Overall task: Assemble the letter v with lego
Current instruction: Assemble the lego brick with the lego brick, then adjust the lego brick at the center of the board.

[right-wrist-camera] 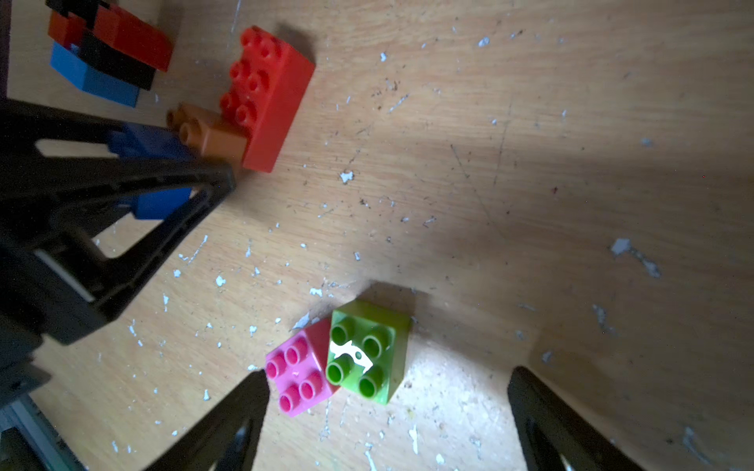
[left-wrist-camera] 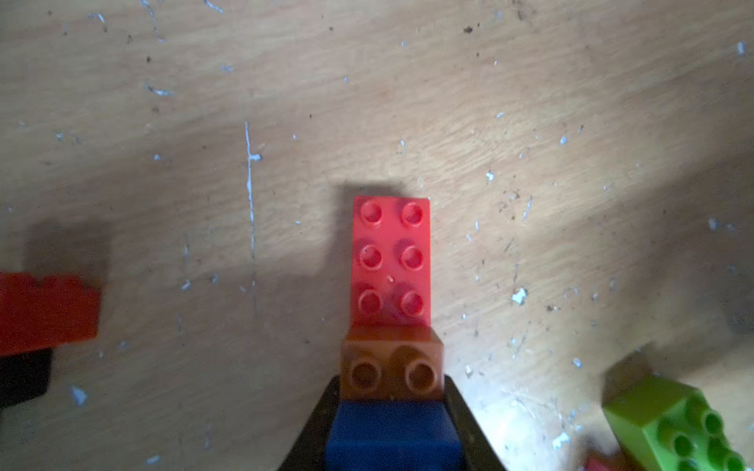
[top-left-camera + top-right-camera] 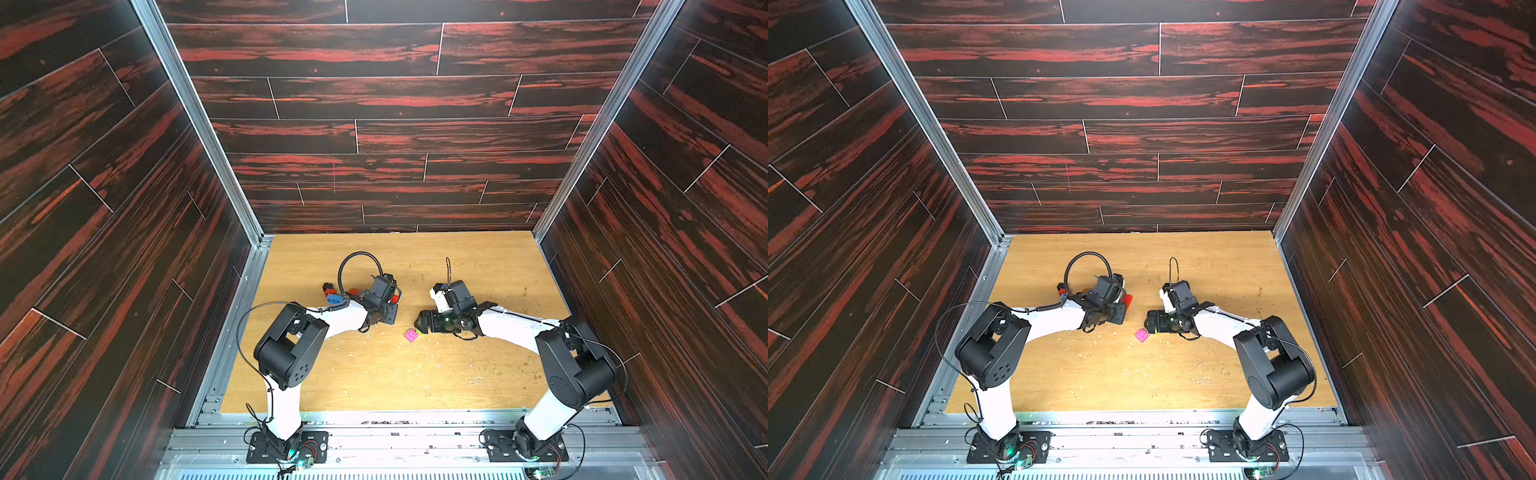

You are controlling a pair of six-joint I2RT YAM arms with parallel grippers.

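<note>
Left wrist view: lego (image 2: 391,285) part-joined on the bench (image 3: 457,374)
Two hands; left hand (image 2: 391,403) clamped on one blue brick (image 2: 391,440) ending a row with one long red brick (image 2: 391,236) and one orange brick (image 2: 391,367), likely steadying a V stroke; right hand (image 1: 387,379) spread wide, empty, above one pink brick (image 1: 300,375) touching one green brick (image 1: 367,350), probably next; far cluster (image 1: 106,53) of red, black, blue, count unclear.

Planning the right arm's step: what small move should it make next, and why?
Probably lower the open right gripper onto the green brick and close: it lies just ahead of the jaws beside the pink brick, while the left gripper is shut on the blue brick.
</note>
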